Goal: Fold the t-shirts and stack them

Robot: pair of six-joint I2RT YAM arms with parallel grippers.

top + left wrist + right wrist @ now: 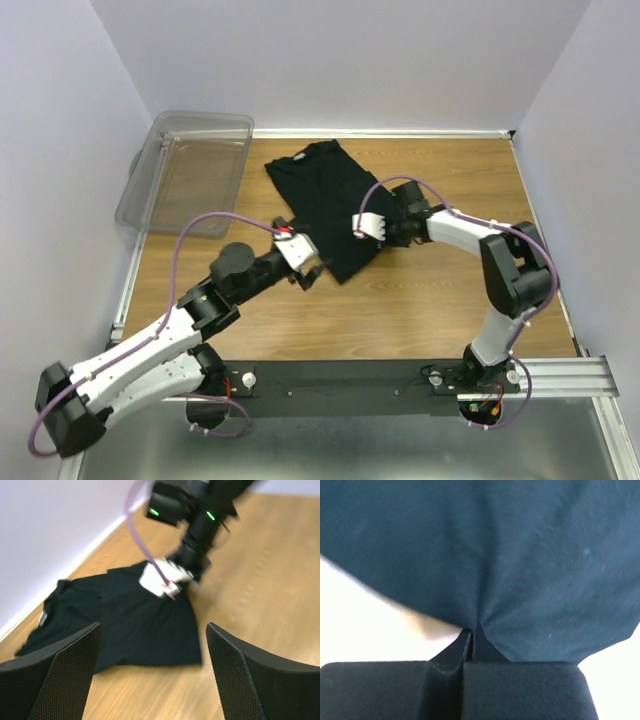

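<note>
Right pincer [471, 636]: my jaws are pressed together on a pinch of the black t-shirt [322, 190]. Left pincer [152, 655]: jaws wide apart, holding nothing, high above the desk. T-shirt lies on the desk [440, 300], near the clear bin [190, 180].

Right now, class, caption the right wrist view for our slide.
Right gripper shut, pinching a fold of the black t-shirt.
</note>
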